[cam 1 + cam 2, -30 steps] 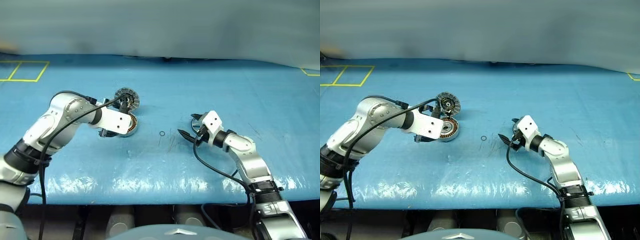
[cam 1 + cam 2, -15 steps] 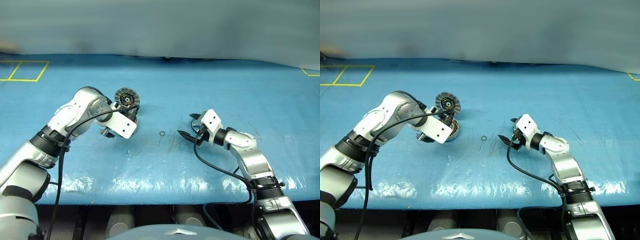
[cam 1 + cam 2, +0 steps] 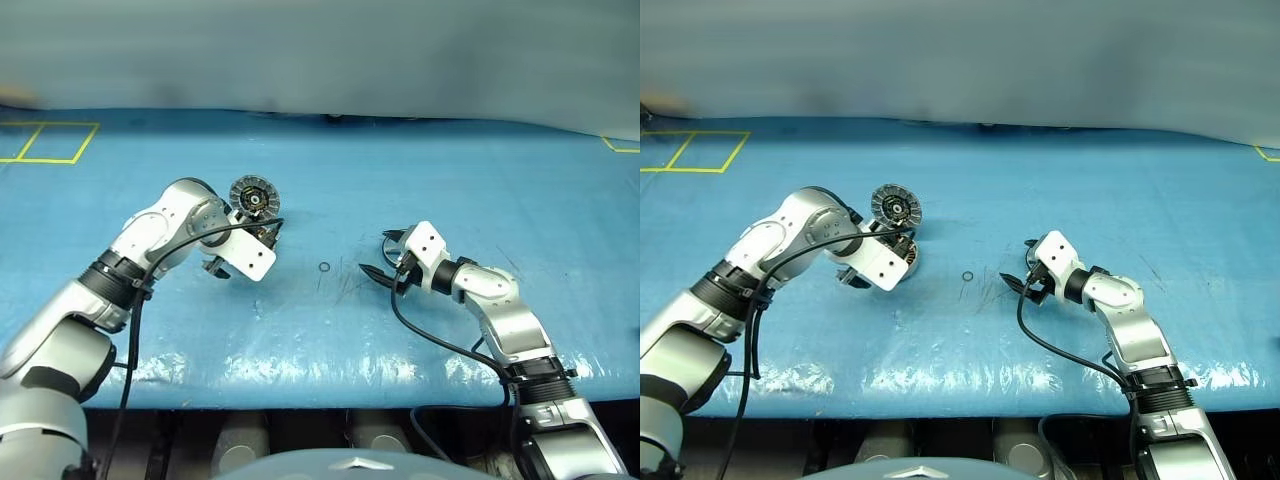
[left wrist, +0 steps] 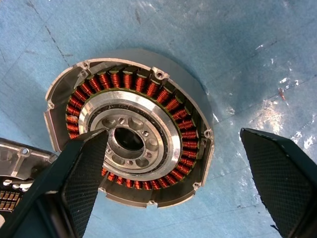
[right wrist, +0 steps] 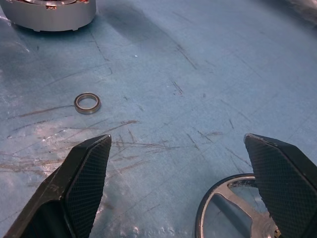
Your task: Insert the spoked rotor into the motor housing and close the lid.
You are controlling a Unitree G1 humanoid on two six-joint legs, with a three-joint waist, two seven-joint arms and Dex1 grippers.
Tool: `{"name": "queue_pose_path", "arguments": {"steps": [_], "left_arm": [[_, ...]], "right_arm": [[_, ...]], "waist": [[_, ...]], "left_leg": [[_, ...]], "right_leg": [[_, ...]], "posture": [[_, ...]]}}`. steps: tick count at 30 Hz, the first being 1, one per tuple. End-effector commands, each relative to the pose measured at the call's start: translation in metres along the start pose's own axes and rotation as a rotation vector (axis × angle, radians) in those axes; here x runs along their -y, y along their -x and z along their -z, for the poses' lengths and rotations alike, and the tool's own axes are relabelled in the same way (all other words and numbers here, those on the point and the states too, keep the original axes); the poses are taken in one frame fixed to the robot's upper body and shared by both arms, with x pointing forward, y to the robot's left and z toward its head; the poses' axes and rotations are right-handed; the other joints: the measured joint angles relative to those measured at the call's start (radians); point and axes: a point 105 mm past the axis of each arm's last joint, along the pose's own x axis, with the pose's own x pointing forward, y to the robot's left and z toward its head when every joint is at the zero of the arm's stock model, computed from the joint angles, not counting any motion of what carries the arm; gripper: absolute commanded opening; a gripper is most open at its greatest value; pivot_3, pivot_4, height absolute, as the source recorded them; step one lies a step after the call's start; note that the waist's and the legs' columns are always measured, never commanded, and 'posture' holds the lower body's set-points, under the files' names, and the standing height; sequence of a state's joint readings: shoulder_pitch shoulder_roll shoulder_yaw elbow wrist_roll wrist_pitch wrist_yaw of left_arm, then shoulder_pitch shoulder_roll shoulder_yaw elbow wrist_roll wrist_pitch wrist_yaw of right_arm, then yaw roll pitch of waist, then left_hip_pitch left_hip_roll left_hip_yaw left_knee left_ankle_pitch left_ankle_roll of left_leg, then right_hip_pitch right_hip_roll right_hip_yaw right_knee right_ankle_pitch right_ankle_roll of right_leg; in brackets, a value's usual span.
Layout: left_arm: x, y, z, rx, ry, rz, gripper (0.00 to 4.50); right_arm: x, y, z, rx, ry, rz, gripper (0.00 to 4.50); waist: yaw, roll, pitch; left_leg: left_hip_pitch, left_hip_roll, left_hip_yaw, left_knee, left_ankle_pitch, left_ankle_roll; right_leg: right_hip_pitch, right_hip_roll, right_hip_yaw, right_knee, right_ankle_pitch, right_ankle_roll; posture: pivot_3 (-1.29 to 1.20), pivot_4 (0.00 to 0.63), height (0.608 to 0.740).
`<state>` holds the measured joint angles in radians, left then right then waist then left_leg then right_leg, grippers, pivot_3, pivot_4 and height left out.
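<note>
The left claw (image 4: 168, 183) hangs open, pointing down over the housing (image 4: 130, 127) on the blue bench (image 3: 420, 180), lid (image 3: 252, 195) swung open beside it. The right claw (image 5: 183, 178) gapes above the rotor (image 5: 233, 208), near a small ring (image 5: 87, 103).

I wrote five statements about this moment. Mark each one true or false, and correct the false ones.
1. The left pincer is open above the motor housing. True.
2. The spoked rotor already sits inside the housing. False: it lies on the table by the right pincer.
3. The lid is shut. False: it stands open.
4. A small ring lies on the table, ahead of the right pincer. True.
5. The right pincer holds the ring. False: it is open and empty.
</note>
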<state>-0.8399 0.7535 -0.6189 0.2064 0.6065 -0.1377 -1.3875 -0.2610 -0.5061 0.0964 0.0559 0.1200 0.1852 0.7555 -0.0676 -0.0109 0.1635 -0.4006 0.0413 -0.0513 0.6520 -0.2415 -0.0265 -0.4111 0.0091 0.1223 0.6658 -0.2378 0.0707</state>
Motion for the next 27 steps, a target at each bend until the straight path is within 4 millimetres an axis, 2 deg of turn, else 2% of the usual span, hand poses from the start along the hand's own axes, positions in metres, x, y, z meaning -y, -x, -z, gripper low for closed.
{"name": "queue_pose_path", "arguments": {"steps": [1,7,15,27], "left_arm": [[0.004,-0.004,0.002,-0.018,-0.013,0.03,4.5],[0.005,-0.001,0.002,-0.02,-0.026,0.038,4.5],[-0.011,0.019,0.001,-0.049,-0.071,-0.044,4.5],[-0.009,0.028,0.004,-0.082,-0.072,-0.073,4.5]], "right_arm": [[0.005,0.001,-0.017,0.047,0.042,0.014,4.49],[0.005,0.001,-0.017,0.045,0.043,0.013,4.49],[0.005,0.001,-0.016,0.037,0.047,0.002,4.49],[0.007,-0.001,-0.016,0.035,0.054,-0.013,4.49]], "waist": [[0.0,0.0,0.0],[-0.001,0.0,0.0],[-0.001,0.0,0.0],[-0.001,0.0,0.0]], "left_leg": [[0.0,0.0,0.0,0.0,0.0,0.0],[0.001,0.0,0.0,0.002,0.0,0.0],[0.0,0.0,0.0,0.003,0.0,0.0],[0.0,0.0,0.0,0.003,0.0,0.0]], "right_leg": [[0.0,0.0,0.0,0.0,0.0,0.0],[0.001,0.0,0.0,0.002,0.0,0.001],[0.001,0.0,0.0,0.003,0.0,0.001],[0.0,0.0,0.0,0.003,0.0,0.001]], "posture": [[0.0,0.15,0.74],[0.0,0.15,0.74],[0.0,0.15,0.74],[0.0,0.15,0.74]]}}
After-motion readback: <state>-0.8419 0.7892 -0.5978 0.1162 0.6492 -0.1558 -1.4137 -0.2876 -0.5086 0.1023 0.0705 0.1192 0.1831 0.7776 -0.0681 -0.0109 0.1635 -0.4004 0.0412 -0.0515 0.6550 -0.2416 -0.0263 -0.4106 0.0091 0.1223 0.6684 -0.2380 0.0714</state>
